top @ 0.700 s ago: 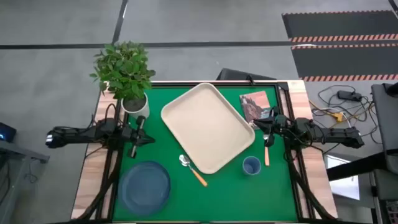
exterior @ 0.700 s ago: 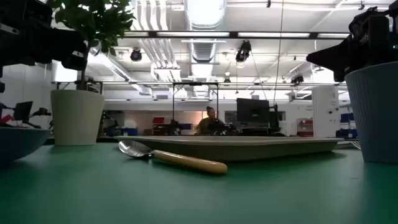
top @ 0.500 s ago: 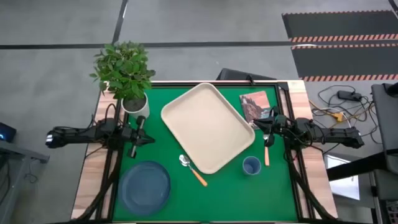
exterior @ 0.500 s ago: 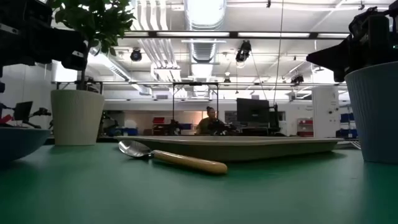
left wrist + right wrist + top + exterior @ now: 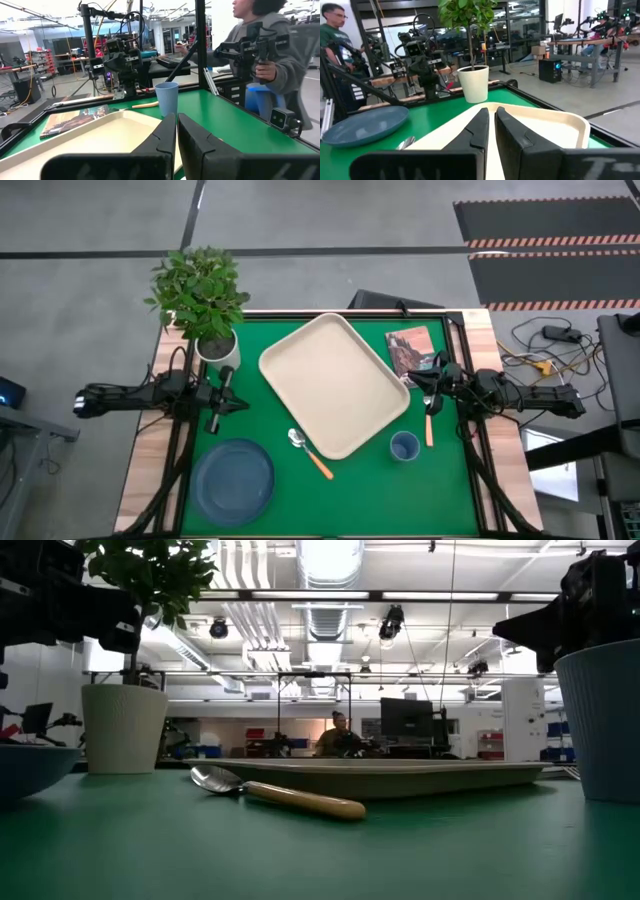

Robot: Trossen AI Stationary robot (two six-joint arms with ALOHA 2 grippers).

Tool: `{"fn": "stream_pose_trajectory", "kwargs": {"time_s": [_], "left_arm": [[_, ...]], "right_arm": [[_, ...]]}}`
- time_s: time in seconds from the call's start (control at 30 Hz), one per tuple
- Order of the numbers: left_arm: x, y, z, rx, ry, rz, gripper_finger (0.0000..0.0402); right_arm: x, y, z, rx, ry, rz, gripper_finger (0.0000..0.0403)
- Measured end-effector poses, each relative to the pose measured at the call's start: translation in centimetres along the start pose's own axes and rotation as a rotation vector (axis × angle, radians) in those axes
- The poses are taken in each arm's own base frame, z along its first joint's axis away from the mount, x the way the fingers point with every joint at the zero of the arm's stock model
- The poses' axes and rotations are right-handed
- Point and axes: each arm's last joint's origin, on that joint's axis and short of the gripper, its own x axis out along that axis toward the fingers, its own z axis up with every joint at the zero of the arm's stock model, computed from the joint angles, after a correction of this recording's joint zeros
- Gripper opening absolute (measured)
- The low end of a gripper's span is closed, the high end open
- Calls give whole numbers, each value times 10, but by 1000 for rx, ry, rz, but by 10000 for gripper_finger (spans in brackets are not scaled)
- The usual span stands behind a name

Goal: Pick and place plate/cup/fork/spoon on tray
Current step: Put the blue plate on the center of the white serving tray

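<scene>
While both arms hover at opposite edges of the green desk [image 5: 360, 480], the left gripper [image 5: 238, 404] has its jaws clenched on nothing, and the right gripper [image 5: 416, 380] has its jaws pressed together and empty too. Between the two grippers lies the bare tray [image 5: 335, 383]. By the right jaws lies the fork [image 5: 428, 424], with the cup [image 5: 404, 446] just past it. Off the tray's near edge, between both jaws, lies the spoon [image 5: 310, 454]. Near the left jaws sits the plate [image 5: 233, 480], with a potted plant [image 5: 203, 305] on their other side. A book [image 5: 409, 350] lies beside the right jaws.
</scene>
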Motion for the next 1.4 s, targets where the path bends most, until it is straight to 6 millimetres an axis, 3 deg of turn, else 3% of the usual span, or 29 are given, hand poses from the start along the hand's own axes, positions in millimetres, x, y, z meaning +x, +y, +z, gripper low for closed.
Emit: {"fn": "stream_pose_trajectory", "kwargs": {"time_s": [0.37,1.4], "left_arm": [[0,0,0,-1,5,0,0],[0,0,-1,-2,7,0,0]], "right_arm": [[0,0,0,136,1,-1,22],[0,0,0,140,1,-1,22]]}}
